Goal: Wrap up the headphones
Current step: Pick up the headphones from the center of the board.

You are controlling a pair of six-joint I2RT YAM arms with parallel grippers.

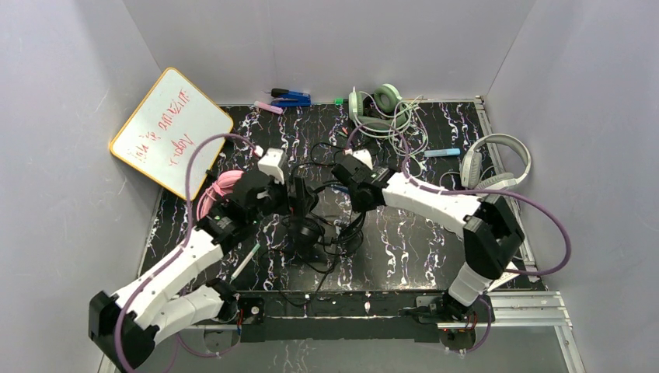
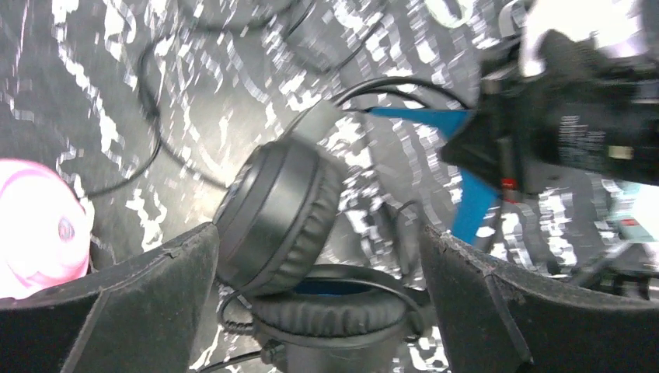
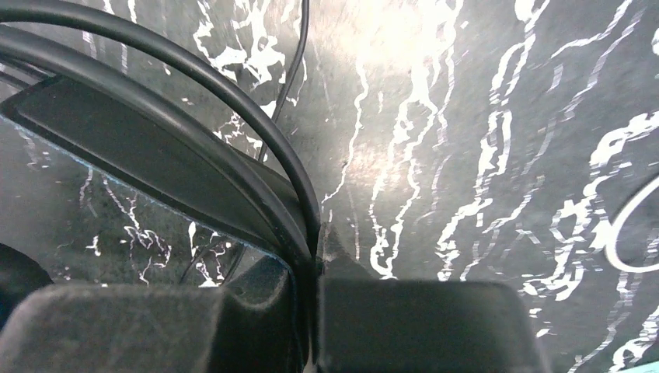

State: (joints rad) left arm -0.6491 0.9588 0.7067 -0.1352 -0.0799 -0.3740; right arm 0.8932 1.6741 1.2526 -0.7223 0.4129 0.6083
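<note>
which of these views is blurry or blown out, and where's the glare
Left wrist view: motion smear across the marbled table, pink headphones blown out, yet the black ear cup reads fairly sharp. Right wrist view: a glare patch on the table at top centre; the right pincer, shut on the black headband, is soft. Top external view: sharp, evenly lit.

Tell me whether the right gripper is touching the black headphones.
Touching. Right wrist view: the right gripper is shut on the black headphones' headband, which runs into the seam between its fingers.
</note>
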